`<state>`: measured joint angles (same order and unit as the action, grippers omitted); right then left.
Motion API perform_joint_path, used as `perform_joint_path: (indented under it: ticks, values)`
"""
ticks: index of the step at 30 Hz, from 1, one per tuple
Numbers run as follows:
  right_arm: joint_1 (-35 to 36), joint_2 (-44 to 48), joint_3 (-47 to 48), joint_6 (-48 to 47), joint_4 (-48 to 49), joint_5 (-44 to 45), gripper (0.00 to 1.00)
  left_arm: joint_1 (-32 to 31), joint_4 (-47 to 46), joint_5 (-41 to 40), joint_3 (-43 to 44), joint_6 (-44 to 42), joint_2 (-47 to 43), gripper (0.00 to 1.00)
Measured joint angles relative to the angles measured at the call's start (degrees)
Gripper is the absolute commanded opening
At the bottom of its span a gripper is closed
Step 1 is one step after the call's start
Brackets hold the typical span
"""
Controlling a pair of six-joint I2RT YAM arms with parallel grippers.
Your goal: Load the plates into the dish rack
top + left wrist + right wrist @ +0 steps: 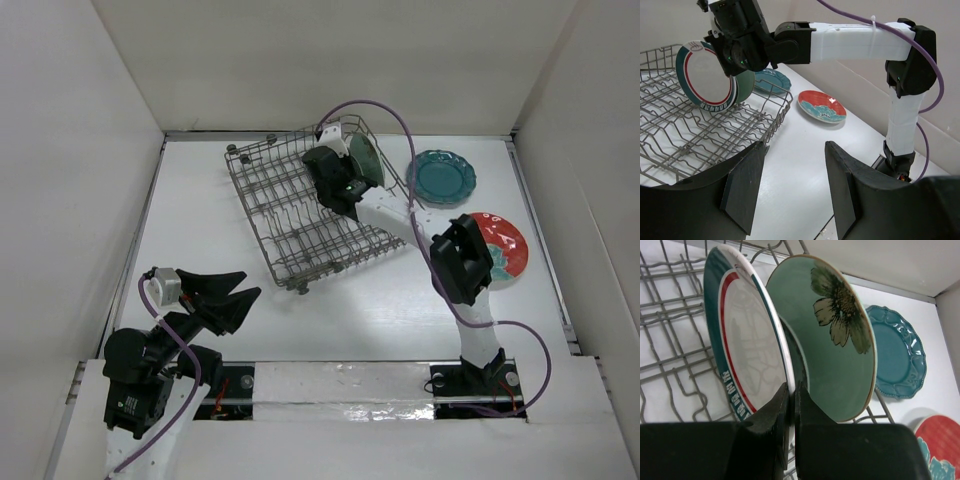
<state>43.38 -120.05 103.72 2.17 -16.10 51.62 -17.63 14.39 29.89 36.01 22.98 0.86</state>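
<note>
The grey wire dish rack [280,215] lies at the table's far middle. My right gripper [338,185] is inside its right end, shut on the rim of the white plate with red-and-dark rings [742,350], which it holds upright among the tines. The pale green plate [837,345] stands upright just behind it. The scalloped teal plate [441,177] and the red-and-teal floral plate [502,245] lie flat on the table right of the rack. My left gripper [238,292] is open and empty, near the rack's front corner. The small white patterned plate is out of view.
White walls enclose the table on three sides. My right arm [855,42] reaches from the near edge over the floral plate [822,106] into the rack [675,135]. The rack sits at an angle, its small black wheels [300,287] on the table.
</note>
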Motion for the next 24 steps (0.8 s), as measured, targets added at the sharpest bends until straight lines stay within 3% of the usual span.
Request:
perform_joint_path:
  ticks: [6, 9, 10, 13, 16, 20, 24]
  values:
    - [1.6, 0.0, -0.2, 0.2, -0.2, 2.0, 0.00, 0.0, 0.0, 0.0, 0.0, 0.0, 0.0, 0.48]
    - [1.6, 0.0, -0.2, 0.5, -0.4, 2.2, 0.22, 0.0, 0.0, 0.0, 0.0, 0.0, 0.0, 0.48]
    - [1.6, 0.0, -0.2, 0.9, -0.4, 2.4, 0.37, 0.0, 0.0, 0.0, 0.0, 0.0, 0.0, 0.48]
    - [1.7, 0.0, -0.2, 2.4, -0.8, 1.3, 0.53, 0.0, 0.0, 0.0, 0.0, 0.0, 0.0, 0.48]
    - [1.4, 0.8, -0.8, 3.7, -1.5, -1.5, 0.62, 0.0, 0.0, 0.0, 0.0, 0.0, 0.0, 0.48]
    - [0.3, 6.3, -4.4, 5.7, -1.6, -7.4, 0.64, 0.0, 0.0, 0.0, 0.0, 0.0, 0.0, 0.48]
    - [-2.6, 18.5, -12.9, 8.9, 1.0, -14.8, 0.60, 0.0, 0.0, 0.0, 0.0, 0.0, 0.0, 0.48]
